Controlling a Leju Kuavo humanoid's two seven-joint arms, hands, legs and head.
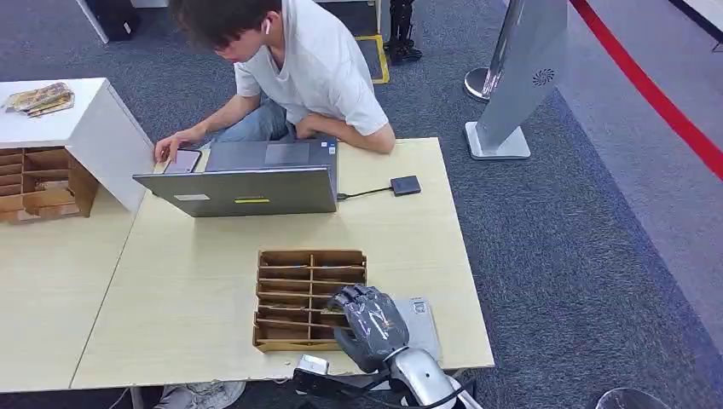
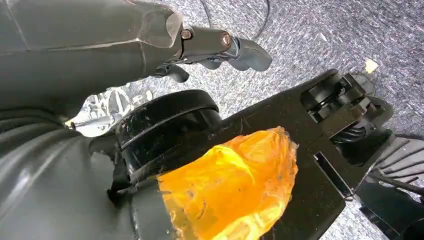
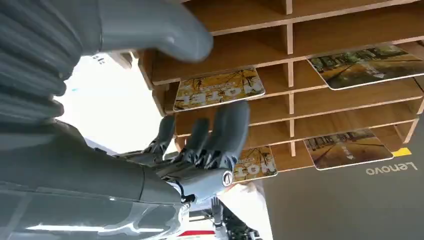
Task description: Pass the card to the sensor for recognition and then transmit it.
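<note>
Four cards are standing on edge in the wooden rack. The right hand is hovering over the rack, fingers partly curled, holding nothing. Being thin, stiff and slick, a card probably needs pinching at its exposed edge.

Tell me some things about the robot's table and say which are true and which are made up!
1. The right hand is at the wooden rack. True.
2. The rack's slots hold no cards. False: the right wrist view shows cards standing in several slots.
3. A person sits behind the laptop. True.
4. The laptop is shut flat. False: its lid stands up.
5. A cable joins the laptop to a small dark box. True.
6. The right hand is carrying a card away from the rack. False: its fingers reach at the slots, with no card plainly held.
</note>
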